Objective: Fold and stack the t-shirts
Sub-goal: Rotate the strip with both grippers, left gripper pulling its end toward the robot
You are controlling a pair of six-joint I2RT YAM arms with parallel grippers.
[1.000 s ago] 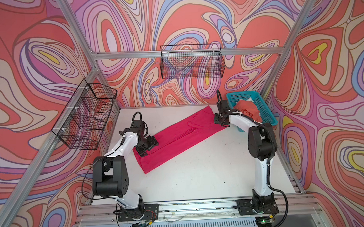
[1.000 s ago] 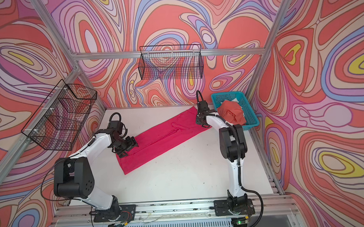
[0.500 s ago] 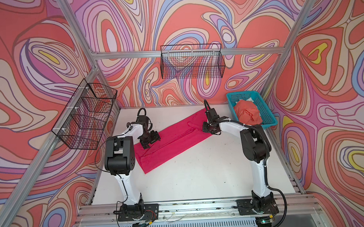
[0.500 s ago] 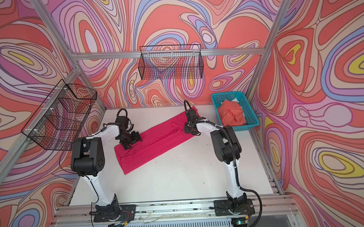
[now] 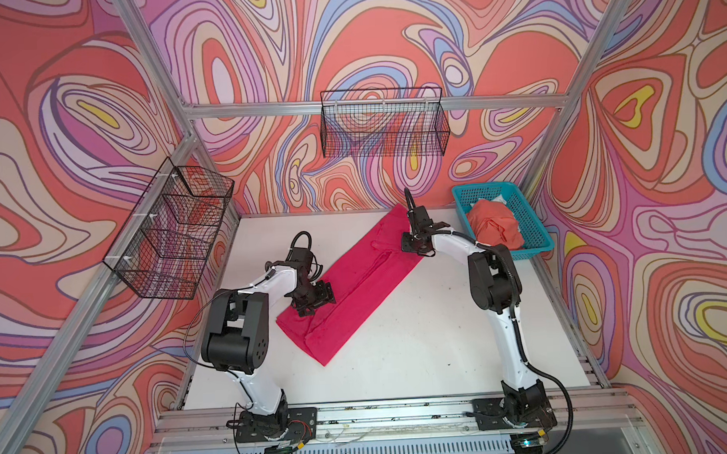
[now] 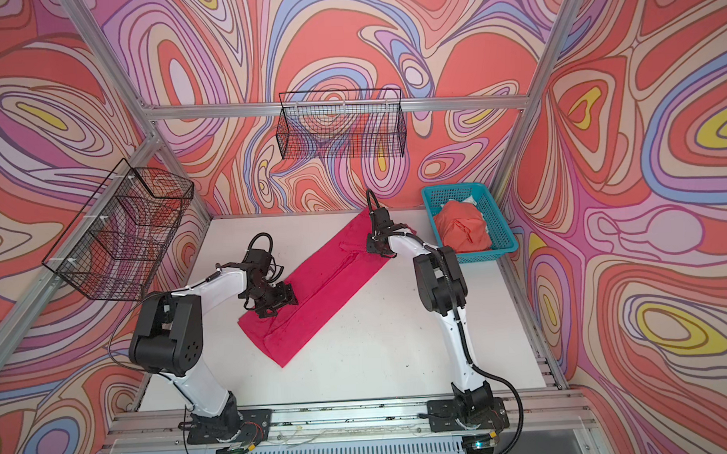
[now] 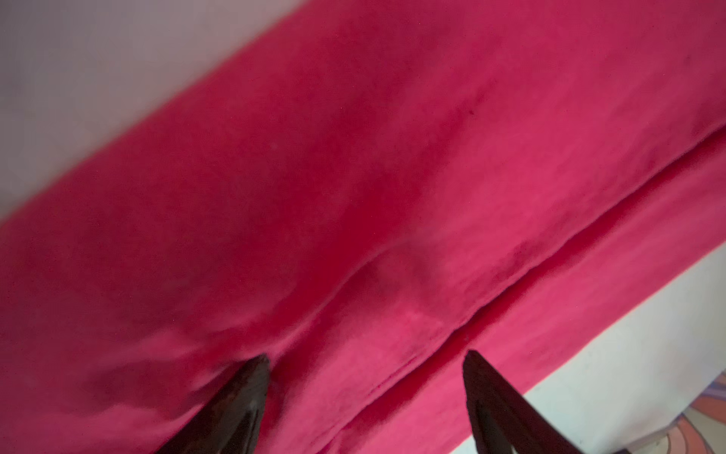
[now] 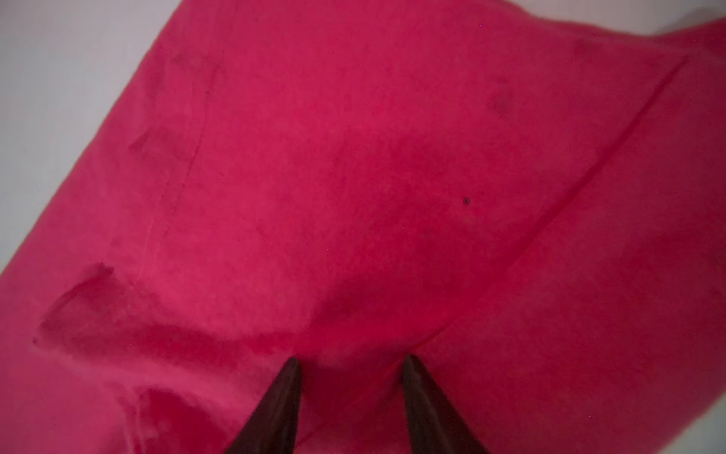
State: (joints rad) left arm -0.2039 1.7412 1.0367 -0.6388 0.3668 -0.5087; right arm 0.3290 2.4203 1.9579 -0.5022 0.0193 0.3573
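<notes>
The magenta-pink t-shirt (image 5: 355, 286) (image 6: 322, 285) lies flat on the white table as a long folded strip, running diagonally from near left to far right. My left gripper (image 5: 318, 298) (image 6: 279, 301) hovers low over its near-left end, jaws open, with cloth spread under and between the fingertips (image 7: 367, 357). My right gripper (image 5: 414, 245) (image 6: 377, 246) is over the far-right end, open less wide, its tips down at the fabric (image 8: 349, 359). The orange-coral t-shirt (image 5: 495, 227) (image 6: 463, 226) sits bunched in the teal basket (image 5: 532, 220) (image 6: 499, 221).
The teal basket stands at the back right corner of the table. A black wire basket (image 5: 383, 127) hangs on the back wall and another wire basket (image 5: 170, 234) on the left wall. Aluminium frame rails border the white table (image 5: 420, 351).
My right gripper has moved left from beside the basket to over the shirt's far end. My left arm has swung round, its gripper shifting slightly along the shirt's near end. The shirt has turned a little.
</notes>
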